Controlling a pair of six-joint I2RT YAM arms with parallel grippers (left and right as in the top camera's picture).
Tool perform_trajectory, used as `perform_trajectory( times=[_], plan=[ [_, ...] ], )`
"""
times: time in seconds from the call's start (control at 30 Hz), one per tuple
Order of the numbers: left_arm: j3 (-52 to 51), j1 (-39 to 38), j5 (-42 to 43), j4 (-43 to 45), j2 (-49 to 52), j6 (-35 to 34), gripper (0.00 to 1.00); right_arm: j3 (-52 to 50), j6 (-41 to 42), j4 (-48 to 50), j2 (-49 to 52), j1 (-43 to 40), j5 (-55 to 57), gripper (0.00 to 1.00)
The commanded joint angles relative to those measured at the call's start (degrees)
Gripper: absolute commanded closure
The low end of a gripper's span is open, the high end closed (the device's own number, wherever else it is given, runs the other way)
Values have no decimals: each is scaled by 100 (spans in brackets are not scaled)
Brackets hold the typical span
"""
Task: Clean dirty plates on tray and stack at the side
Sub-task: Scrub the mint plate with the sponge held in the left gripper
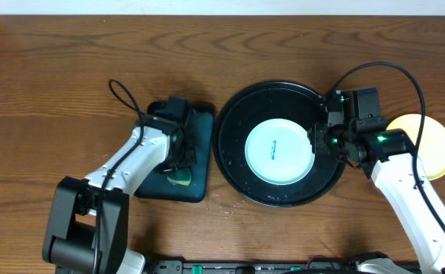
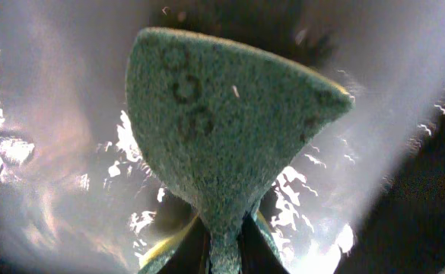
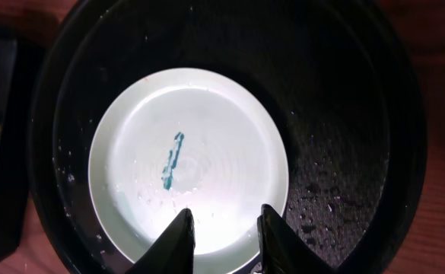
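Pinching a green-faced sponge (image 2: 230, 129) between its fingers, the left gripper (image 2: 224, 247) hangs over the dark teal rectangular tray (image 1: 155, 187) near the middle of the desk (image 1: 55, 68); from the wrist we see the sponge fanned out above the grip, a yellow edge showing low down and wet glare all round. Just to the right sits the round black tray (image 1: 233, 114); in it we find one mint-white plate (image 1: 279, 152) lying flat on the floor, a short teal smear (image 3: 173, 160) across its middle; droplets (image 3: 317, 194) speckle the black surface beside it. The right gripper (image 3: 226, 228) hovers over the plate's right-hand edge; its fingers stand a little apart, and we see nothing held between them. A pale yellow plate (image 1: 435, 144) lies on the bare wood beyond the tray's right rim, apart from it and partly hidden by the right arm (image 1: 412, 183).
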Motion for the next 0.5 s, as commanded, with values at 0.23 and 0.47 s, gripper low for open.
perform_trajectory(
  times=[0.23,0.47],
  plan=[
    [1985,-37,1174,-1137,-278,514,93,33,111,-11,894,-339,-79,77],
    [2087,-461,1532,-787,-216,466,92,31,94,-2,1976,-782,-619,73]
  ],
)
